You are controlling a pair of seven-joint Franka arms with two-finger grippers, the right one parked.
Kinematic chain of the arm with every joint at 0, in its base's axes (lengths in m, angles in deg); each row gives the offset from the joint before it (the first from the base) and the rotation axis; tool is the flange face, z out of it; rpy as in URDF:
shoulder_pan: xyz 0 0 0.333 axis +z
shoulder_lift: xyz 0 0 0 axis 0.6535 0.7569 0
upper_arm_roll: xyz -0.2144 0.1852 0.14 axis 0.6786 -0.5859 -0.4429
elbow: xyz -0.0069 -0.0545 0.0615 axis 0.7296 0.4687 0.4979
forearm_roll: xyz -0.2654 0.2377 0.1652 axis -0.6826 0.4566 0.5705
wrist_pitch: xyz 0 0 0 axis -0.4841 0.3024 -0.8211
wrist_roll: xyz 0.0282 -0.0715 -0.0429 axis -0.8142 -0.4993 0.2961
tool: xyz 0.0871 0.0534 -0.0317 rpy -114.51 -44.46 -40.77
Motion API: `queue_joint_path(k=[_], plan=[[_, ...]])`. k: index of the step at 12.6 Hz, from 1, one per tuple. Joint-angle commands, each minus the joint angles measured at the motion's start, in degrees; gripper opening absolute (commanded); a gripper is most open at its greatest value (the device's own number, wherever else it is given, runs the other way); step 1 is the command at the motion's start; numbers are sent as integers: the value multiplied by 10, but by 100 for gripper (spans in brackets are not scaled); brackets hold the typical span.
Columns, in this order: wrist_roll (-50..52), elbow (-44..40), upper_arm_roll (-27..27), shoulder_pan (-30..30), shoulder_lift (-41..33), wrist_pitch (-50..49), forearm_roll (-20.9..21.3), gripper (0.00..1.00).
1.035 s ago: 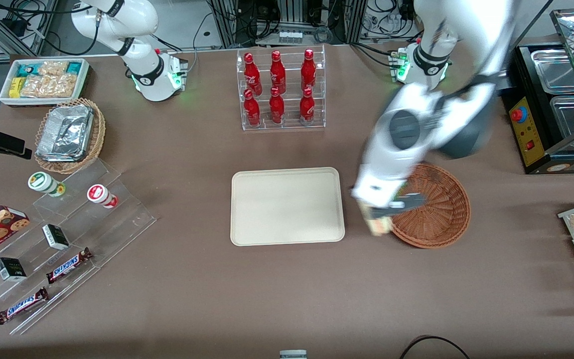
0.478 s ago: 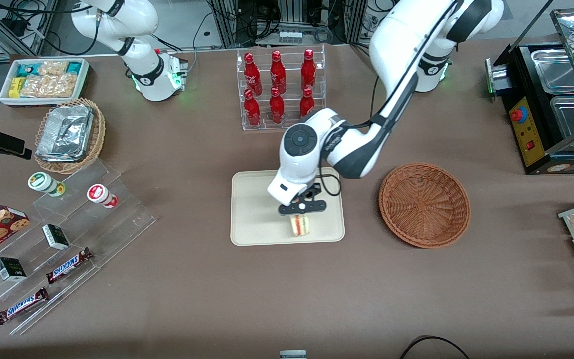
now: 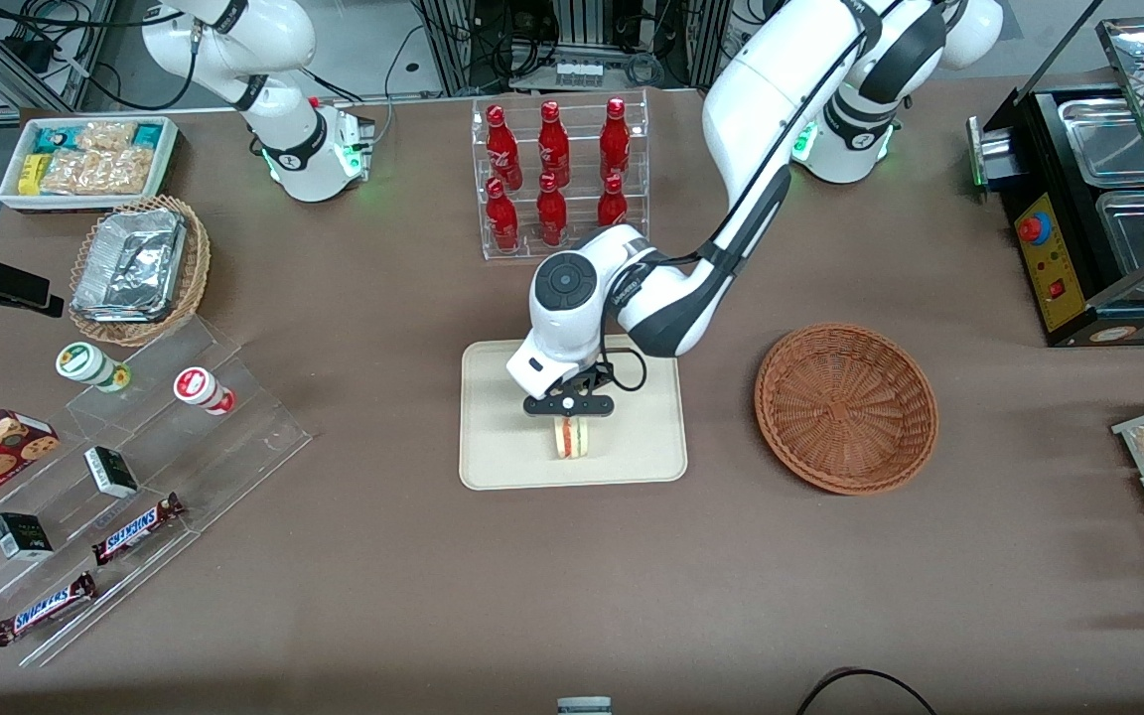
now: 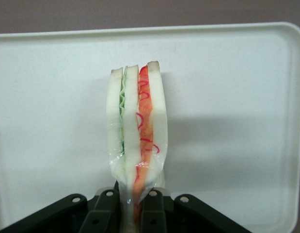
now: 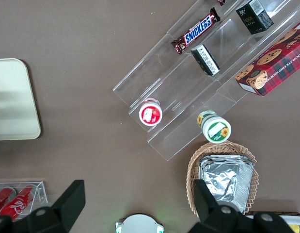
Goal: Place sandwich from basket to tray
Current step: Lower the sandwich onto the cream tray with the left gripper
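The left arm's gripper [image 3: 569, 407] is shut on the sandwich [image 3: 571, 437], a wrapped wedge of pale bread with red and green filling. It holds the sandwich over the cream tray [image 3: 502, 397], in the part nearer the front camera. In the left wrist view the black fingers [image 4: 107, 213] pinch the sandwich [image 4: 137, 131] by its wrapper end, with the tray [image 4: 227, 97] under it. I cannot tell whether the sandwich touches the tray. The reddish-brown wicker basket [image 3: 846, 407] stands empty beside the tray, toward the working arm's end.
A clear rack of red bottles [image 3: 557, 179] stands farther from the camera than the tray. A clear stepped stand with snacks [image 3: 115, 477], a tan wicker basket with a foil container [image 3: 138, 268] and a white snack box [image 3: 87, 159] lie toward the parked arm's end.
The gripper carried the sandwich from the basket's edge over to the tray, then shifted a little more toward the parked arm's end. The basket now stands empty.
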Motion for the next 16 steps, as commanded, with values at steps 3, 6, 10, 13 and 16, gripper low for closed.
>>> queue_joint_path(k=[3,6,10,13,16], plan=[[-7,-18,-7,-7,20,-5,14,0],[0,-18,-8,-19,17,-4,14,100],[7,-18,-12,-19,-14,-8,7,100],[18,-18,-15,8,-72,-72,5,100],[28,-13,-17,51,-152,-128,4,100]])
